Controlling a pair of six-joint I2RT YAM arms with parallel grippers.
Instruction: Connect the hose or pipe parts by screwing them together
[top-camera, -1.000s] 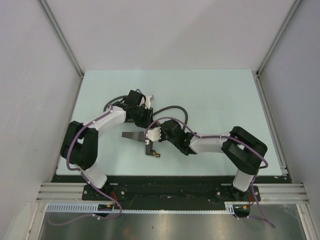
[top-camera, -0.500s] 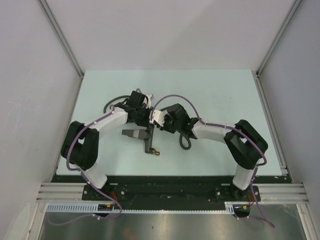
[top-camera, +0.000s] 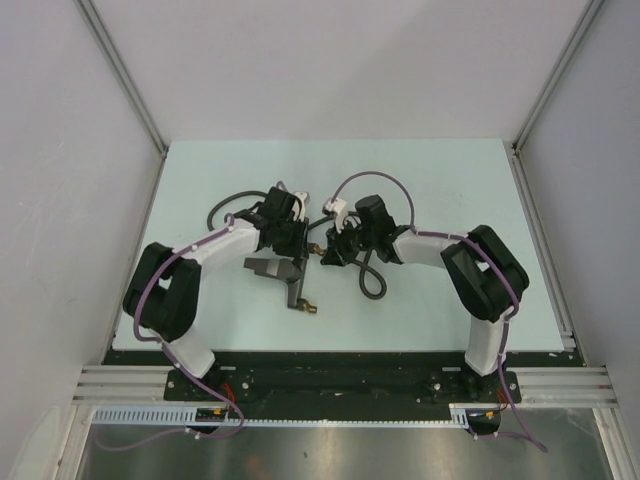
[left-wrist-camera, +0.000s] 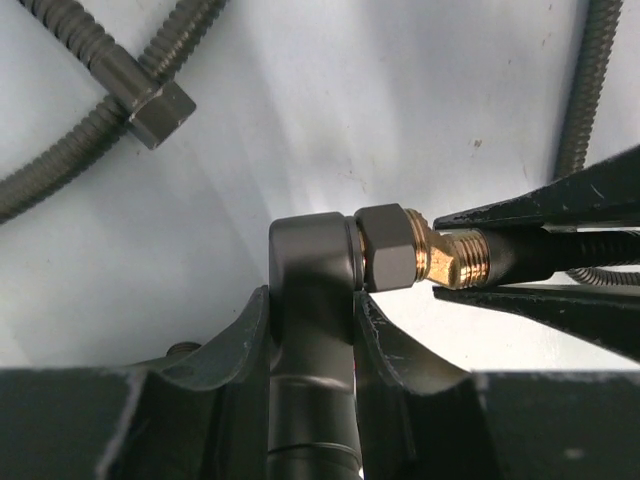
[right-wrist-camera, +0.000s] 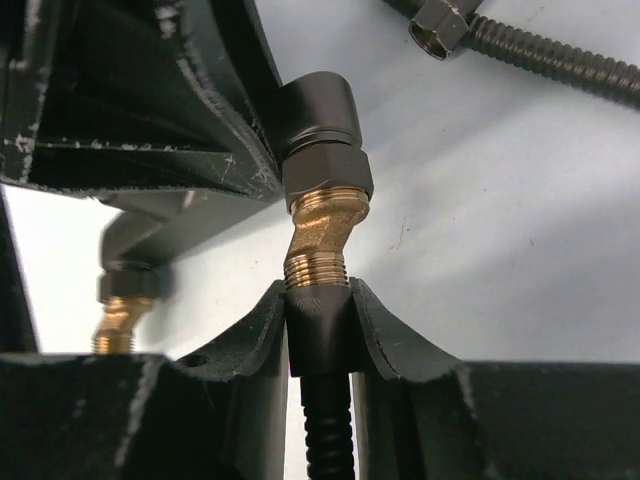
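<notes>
In the left wrist view my left gripper (left-wrist-camera: 312, 300) is shut on one dark-grey arm of the forked fitting (left-wrist-camera: 312, 255). That arm's brass threaded tip (left-wrist-camera: 440, 258) points right and meets the hose's dark end nut (left-wrist-camera: 510, 255). In the right wrist view my right gripper (right-wrist-camera: 318, 300) is shut on that end nut (right-wrist-camera: 318, 335), with the ribbed hose (right-wrist-camera: 328, 430) running back between the fingers. The nut sits against the brass thread (right-wrist-camera: 318, 268). From above, both grippers (top-camera: 296, 240) (top-camera: 328, 250) meet at mid-table. The fitting's other brass tip (top-camera: 312, 307) points right.
The hose loops on the pale table (top-camera: 440, 190), one bend (top-camera: 371, 282) below the right arm, another (top-camera: 222, 207) behind the left arm. Its free end with a hex nut (left-wrist-camera: 155, 105) lies near the left gripper. Grey walls enclose the table on three sides.
The right gripper has turned with the hose end to face the fitting's upper tip. The hose loop has dropped below the right arm. The left gripper shifted slightly right.
</notes>
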